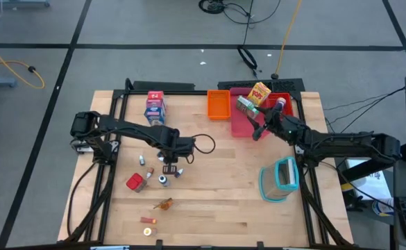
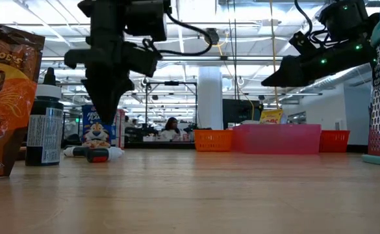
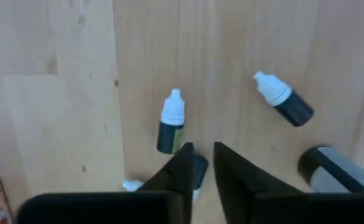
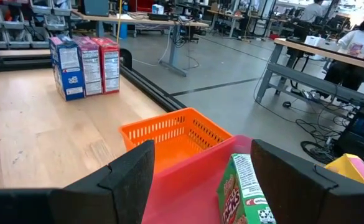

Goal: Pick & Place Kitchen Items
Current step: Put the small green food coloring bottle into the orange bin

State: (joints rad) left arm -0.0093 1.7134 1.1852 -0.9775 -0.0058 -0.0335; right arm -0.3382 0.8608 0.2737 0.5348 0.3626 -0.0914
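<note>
Two arms extended, left gripper (image 1: 168, 169) over bottles (image 3: 171, 122), fingers (image 3: 180, 167) nearly closed

An open lab hall: rows of workbenches (image 4: 169, 22), seated people (image 4: 359, 46), floor cables (image 1: 237, 10).

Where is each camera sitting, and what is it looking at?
High view: above, looking straight down on the table; both arms show.
Low view: at tabletop height, looking across; left gripper hangs down, right arm above.
Left wrist view: on the left arm, facing down at small bottles; its fingers nearly closed.
Right wrist view: on the right arm, open fingers over the pink tray.
Shared: high and right wrist views both show the orange basket.
</note>
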